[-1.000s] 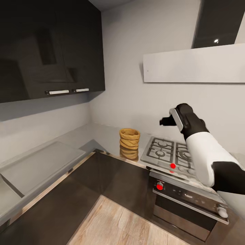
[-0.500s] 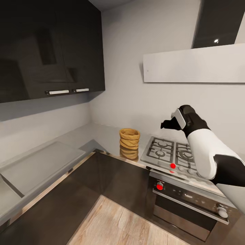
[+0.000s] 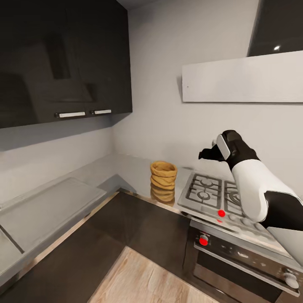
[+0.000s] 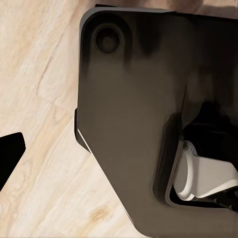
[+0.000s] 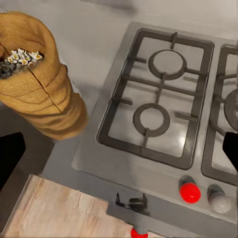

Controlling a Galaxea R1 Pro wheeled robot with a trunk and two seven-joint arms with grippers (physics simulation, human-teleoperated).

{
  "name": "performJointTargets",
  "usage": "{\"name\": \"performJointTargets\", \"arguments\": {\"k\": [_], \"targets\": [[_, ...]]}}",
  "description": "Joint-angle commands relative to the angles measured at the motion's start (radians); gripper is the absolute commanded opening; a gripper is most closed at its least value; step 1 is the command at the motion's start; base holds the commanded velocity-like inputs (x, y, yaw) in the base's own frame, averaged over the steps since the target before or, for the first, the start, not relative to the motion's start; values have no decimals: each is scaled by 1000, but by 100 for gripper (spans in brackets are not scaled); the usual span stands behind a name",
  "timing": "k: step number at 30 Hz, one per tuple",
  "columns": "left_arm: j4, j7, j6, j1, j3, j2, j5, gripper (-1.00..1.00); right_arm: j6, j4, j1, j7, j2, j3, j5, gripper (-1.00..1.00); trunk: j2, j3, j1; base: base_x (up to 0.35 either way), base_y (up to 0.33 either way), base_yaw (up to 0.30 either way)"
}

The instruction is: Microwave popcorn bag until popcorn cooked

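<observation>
The popcorn bag (image 3: 163,176), a squat tan-orange ribbed sack, stands upright on the grey countertop (image 3: 122,166) in the corner, just left of the gas hob. Pale popcorn (image 5: 17,58) kernels show in the mouth of the bag (image 5: 42,94). My right gripper (image 3: 206,152) hangs above the hob, to the right of the bag and higher, apart from it. In the right wrist view the right gripper (image 5: 119,153) is open, its dark fingertips (image 5: 10,158) at the picture's two edges. My left gripper (image 4: 119,158) points at the floor, one fingertip (image 4: 9,157) showing. The microwave is out of view.
A steel gas hob (image 3: 210,191) sits over a black built-in oven (image 3: 240,256) with red knobs. Dark wall cabinets (image 3: 63,59) hang over the counter's left run, and a white hood (image 3: 244,78) over the hob. The light wooden floor (image 3: 147,277) lies below. My dark base (image 4: 134,124) is beside the left gripper.
My right hand dropped a little over the hob and its forearm swung. The camera has since shifted, so the whole picture sits slightly rightward and lower. The bag has not moved.
</observation>
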Motion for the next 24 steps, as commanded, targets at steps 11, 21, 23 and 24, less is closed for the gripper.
{"name": "performJointTargets", "arguments": {"k": [11, 21, 23, 24], "targets": [[0, 0, -2, 0, 7, 0, 1, 100, 3, 3, 0, -6, 0, -4, -4, 100, -1, -3, 1, 74, 0, 262], [0, 0, 0, 0, 7, 0, 1, 100, 5, 47, 0, -48, 0, -3, -1, 100, -1, -8, 1, 0, 0, 271], [0, 0, 0, 0, 7, 0, 1, 100, 5, 48, 0, -93, 0, -4, -1, 100, -1, -9, 1, 0, 0, 270], [0, 0, 0, 0, 7, 0, 1, 100, 5, 48, 0, -124, 0, -4, -2, 100, -1, -9, 1, 0, 0, 270]]}}
